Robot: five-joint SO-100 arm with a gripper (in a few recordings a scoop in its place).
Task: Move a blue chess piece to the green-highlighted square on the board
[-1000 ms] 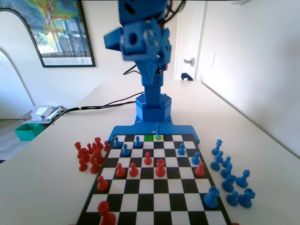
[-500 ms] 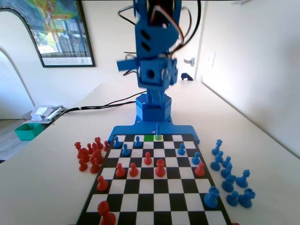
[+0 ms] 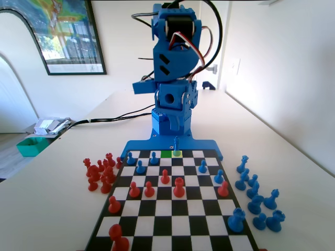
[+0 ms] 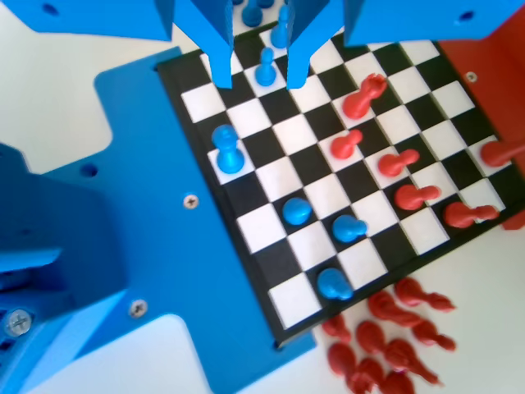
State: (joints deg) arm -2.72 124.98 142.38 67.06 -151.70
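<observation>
1. The gripper [image 4: 256,78] hangs above the board [image 4: 246,271] with its jaws spread apart, grasping nothing.
2. The blue chess piece [image 3: 177,146] stands upright on the pale yellow square in the far row, just right of the green-highlighted square [image 3: 166,153] in the fixed view.

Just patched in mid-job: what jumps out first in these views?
The claw hangs open low above the board, holding nothing. In the fixed view, the slim blue chess piece stands on the yellow square in the far row, just right of the green-highlighted square. Captured red pieces cluster off the left edge.
</observation>
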